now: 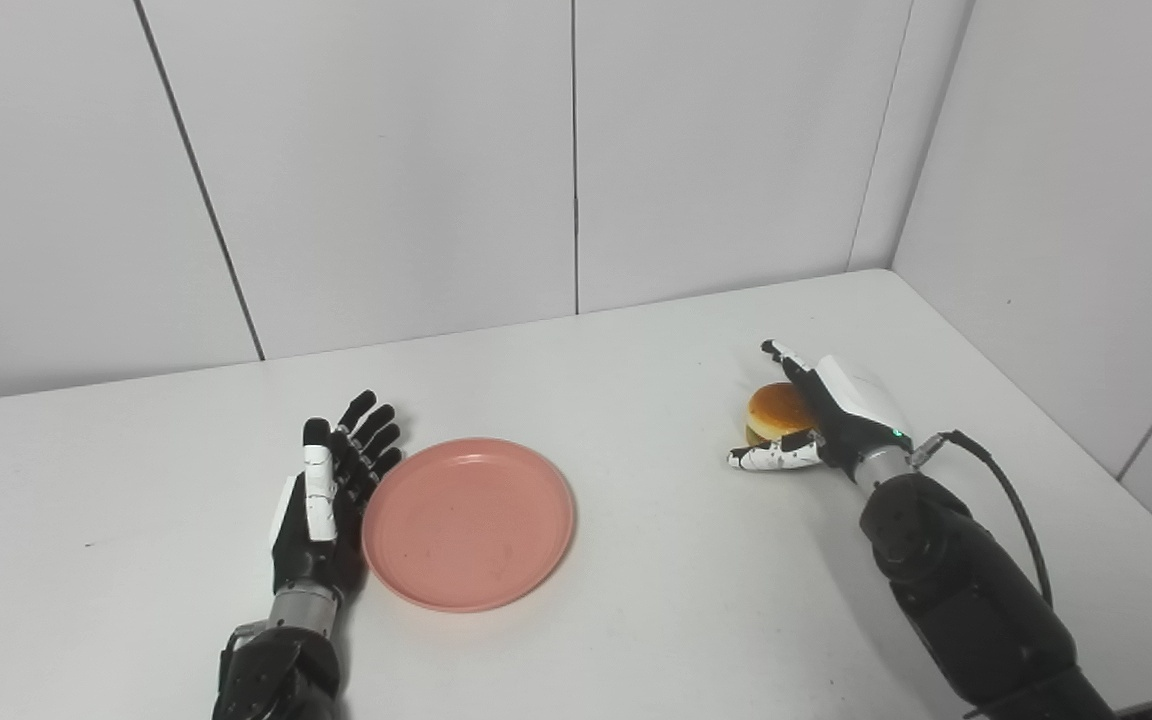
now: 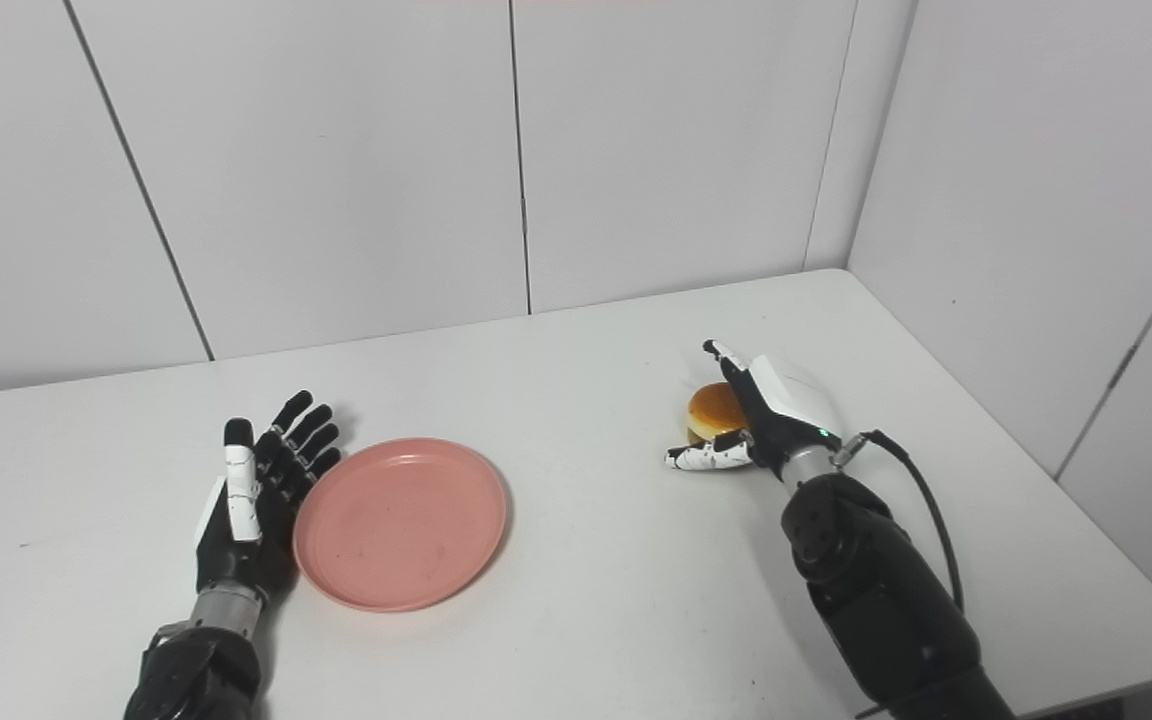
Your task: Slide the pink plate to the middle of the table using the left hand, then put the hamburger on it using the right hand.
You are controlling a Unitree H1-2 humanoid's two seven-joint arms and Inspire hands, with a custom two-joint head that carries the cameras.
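The pink plate (image 1: 468, 522) lies flat on the white table (image 1: 636, 600), left of its middle. My left hand (image 1: 321, 490) stands open right beside the plate's left rim, palm toward it, fingers straight and pointing away from me. On the right, the hamburger (image 1: 779, 410) sits on the table with its brown bun top showing. My right hand (image 1: 821, 415) is open around it: the thumb reaches out along its near side and the fingers stretch past its far side. The hand hides the burger's right part.
White wall panels (image 1: 576, 150) close off the back and the right side of the table. The table's right edge (image 2: 1116, 520) runs close to my right forearm (image 1: 966, 590), which carries a black cable.
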